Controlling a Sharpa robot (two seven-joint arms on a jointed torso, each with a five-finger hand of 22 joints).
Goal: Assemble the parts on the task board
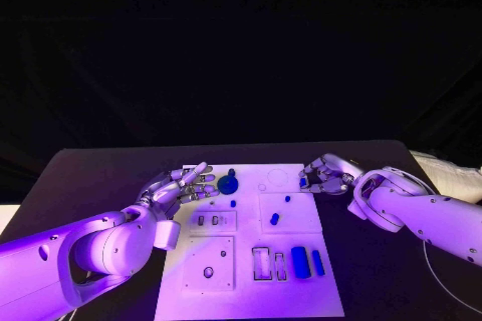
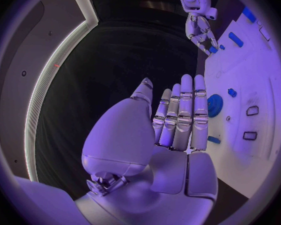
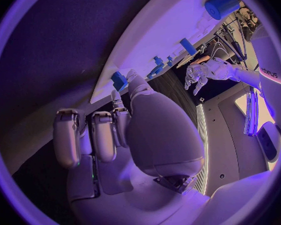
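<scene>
Parts for the assembly lie spread on the task board (image 1: 291, 293), the white plate on the black table (image 1: 90, 175) between your two hands. Your left hand (image 1: 183, 185) hovers at the board's far-left edge with its fingers straight, apart and holding nothing; just past its fingertips sits a round blue gear (image 1: 228, 185), so it looks set to reach for that piece. Your right hand (image 1: 323, 175) sits at the opposite edge with its fingers curled toward a small blue block (image 1: 304, 182). The right wrist view shows that block at the thumb tip, but you cannot tell whether it is actually pinched or only touched. Further toward your body from both hands, two blue bars (image 1: 307, 261) lie side by side next to open rectangular slots (image 1: 269, 263), probably where they belong. Small blue pegs (image 1: 274, 218) stand mid-board between the hands. No writing on the board is legible; lettering on the left forearm in the right wrist view is too small to read surely.
</scene>
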